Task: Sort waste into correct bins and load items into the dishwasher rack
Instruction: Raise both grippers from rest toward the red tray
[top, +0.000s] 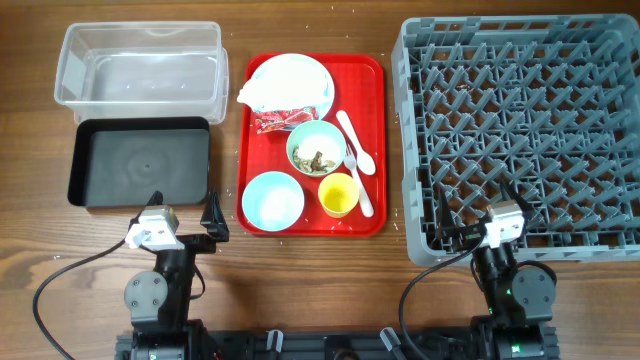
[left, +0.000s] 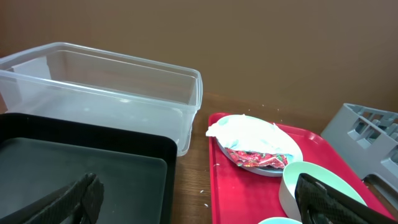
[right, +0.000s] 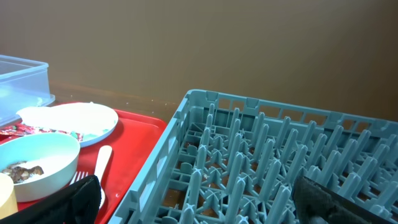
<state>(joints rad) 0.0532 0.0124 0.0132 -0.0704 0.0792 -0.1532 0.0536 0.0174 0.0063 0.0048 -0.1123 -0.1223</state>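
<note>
Both sets of jaws are spread wide, nothing held. The left gripper (top: 185, 212) is parked by the near corner of the black tray (top: 140, 160), the right gripper (top: 476, 213) over the near edge of the dishwasher rack (top: 520, 120). The napkin (top: 270, 92) and wrapper (top: 285, 120) are piled on the plate (top: 305, 72), scraps (top: 318, 156) in the green bowl (top: 303, 140).

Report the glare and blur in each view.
Overhead: sharp and evenly lit, with a pale sheen on the black tray and the clear tub. Left wrist: the fingers are dark and blurred. Right wrist: fingers blurred, rack fairly sharp.
</note>
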